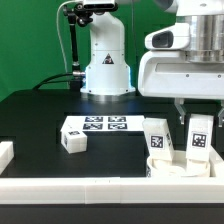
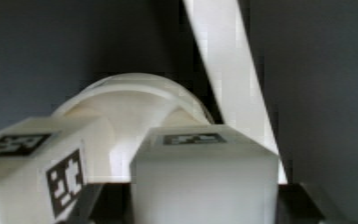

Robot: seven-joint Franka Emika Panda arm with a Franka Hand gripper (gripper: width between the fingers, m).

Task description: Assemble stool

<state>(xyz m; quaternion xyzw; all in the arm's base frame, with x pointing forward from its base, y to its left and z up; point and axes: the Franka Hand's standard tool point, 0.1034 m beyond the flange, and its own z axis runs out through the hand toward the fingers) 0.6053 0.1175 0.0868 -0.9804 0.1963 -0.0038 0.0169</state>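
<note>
I am holding my arm low on the right side of the exterior view, with the wrist pointing straight down. My tool (image 1: 200, 120) is clamping the held leg (image 1: 200, 141) by its two sides and keeping it upright. This leg is standing in the lower right, close against the round white seat (image 2: 131, 100) and just beside the second leg (image 1: 157, 137). The third leg (image 1: 73, 141) is lying alone on the dark worktop (image 1: 40, 115) at the lower left. I am counting three blocky white legs with black square tags, and one seat.

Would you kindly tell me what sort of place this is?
Probably a robotics lab bench: a white robot arm at a black table, a marker board, and a tagged leg at its gripper.
</note>
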